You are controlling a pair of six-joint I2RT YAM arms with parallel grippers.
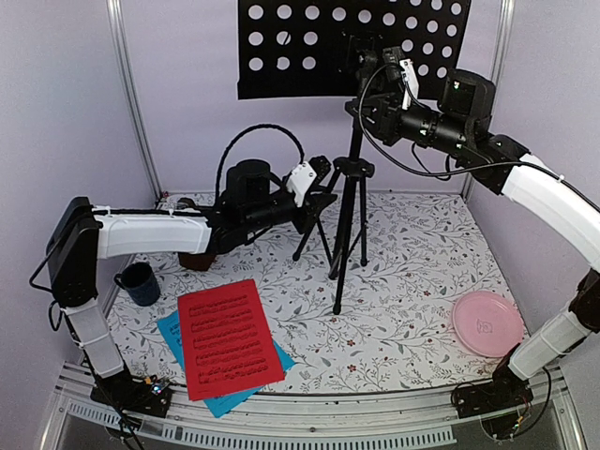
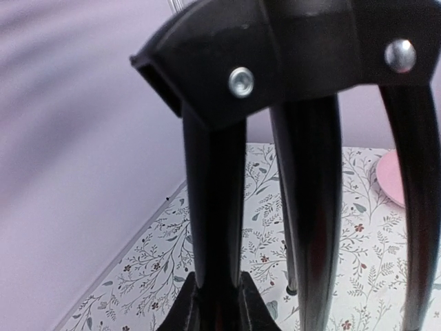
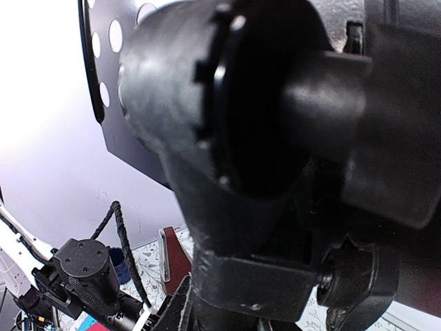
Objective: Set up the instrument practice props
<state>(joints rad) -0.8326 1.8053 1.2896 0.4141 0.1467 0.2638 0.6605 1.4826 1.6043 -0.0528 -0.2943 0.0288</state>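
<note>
The black music stand stands at the back of the table, its perforated desk (image 1: 352, 47) up high and its tripod legs (image 1: 342, 234) spread on the floral cloth. My left gripper (image 1: 317, 200) is shut on one tripod leg (image 2: 215, 207), and in the left wrist view its fingertips (image 2: 189, 303) press that leg from both sides. My right gripper (image 1: 372, 94) is shut on the stand's neck just under the desk, and the joint (image 3: 262, 124) fills the right wrist view. A red sheet (image 1: 228, 337) lies over a cyan sheet (image 1: 176, 330) at the front left. The brown metronome (image 3: 172, 255) stands behind my left arm.
A dark blue mug (image 1: 139, 281) stands at the left, by my left arm's upright link. A pink plate (image 1: 487, 322) lies at the front right. Purple walls close the back and sides. A black cable (image 1: 262, 131) loops above my left wrist.
</note>
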